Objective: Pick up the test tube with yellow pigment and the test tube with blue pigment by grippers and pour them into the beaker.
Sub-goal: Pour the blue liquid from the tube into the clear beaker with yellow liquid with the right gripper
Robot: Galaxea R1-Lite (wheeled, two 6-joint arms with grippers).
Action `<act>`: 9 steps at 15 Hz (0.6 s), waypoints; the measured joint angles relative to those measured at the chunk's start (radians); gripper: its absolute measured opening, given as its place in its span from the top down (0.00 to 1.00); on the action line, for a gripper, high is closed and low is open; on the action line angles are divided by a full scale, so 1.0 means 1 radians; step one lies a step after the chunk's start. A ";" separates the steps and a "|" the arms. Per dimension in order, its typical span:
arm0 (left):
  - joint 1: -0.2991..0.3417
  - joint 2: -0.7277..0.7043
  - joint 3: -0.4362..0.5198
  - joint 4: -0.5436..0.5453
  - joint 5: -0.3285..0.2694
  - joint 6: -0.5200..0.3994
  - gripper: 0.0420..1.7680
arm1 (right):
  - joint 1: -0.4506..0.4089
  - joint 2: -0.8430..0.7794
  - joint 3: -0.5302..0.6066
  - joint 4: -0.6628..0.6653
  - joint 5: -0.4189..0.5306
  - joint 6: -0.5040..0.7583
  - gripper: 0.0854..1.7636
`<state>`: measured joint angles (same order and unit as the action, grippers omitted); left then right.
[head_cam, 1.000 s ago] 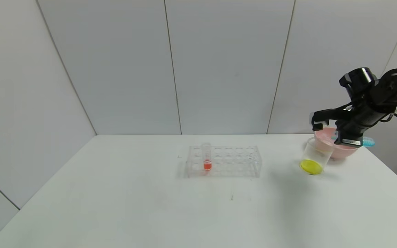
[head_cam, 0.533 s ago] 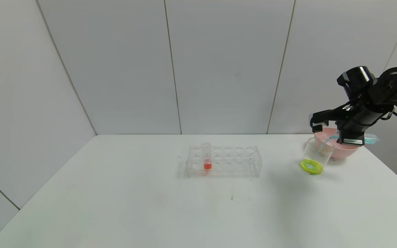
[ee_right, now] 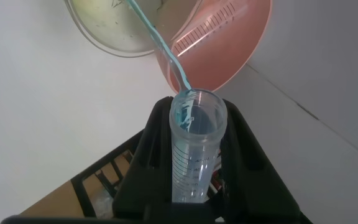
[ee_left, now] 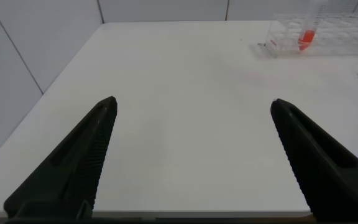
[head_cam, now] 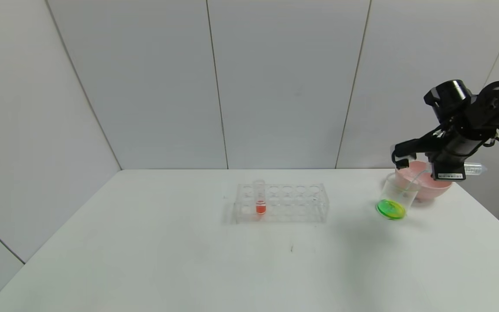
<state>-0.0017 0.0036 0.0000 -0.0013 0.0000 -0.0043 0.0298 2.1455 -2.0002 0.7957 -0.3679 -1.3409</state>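
Now head view: right gripper [head_cam: 442, 167] over far right of bench [head_cam: 189, 260], jaws clamped on test tube with blue pigment [head_cam: 474, 168], tipped nearly level, thin stream falling into beaker [head_cam: 396, 196]; liquid there green; pink bowl [head_cam: 431, 188] just behind; risk: stream drifts past rim if tilt changes; rack [head_cam: 281, 203] with orange-red tube [head_cam: 260, 198] mid-bench; grey panelled walls.

Left wrist view: left gripper [ee_left: 194, 152] idle above bench, jaws spread wide.

Right wrist view: tube mouth nearly drained; yellow tube not seen.
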 joint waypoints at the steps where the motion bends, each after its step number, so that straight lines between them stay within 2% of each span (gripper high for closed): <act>1: 0.000 0.000 0.000 0.000 0.000 0.000 0.00 | 0.005 -0.001 0.000 0.000 -0.011 -0.007 0.75; 9: 0.000 0.000 0.000 0.000 0.000 0.000 0.00 | 0.074 0.002 0.000 -0.031 -0.201 -0.103 0.75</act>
<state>-0.0017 0.0036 0.0000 -0.0013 0.0000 -0.0043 0.1034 2.1479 -2.0002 0.7651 -0.5694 -1.4440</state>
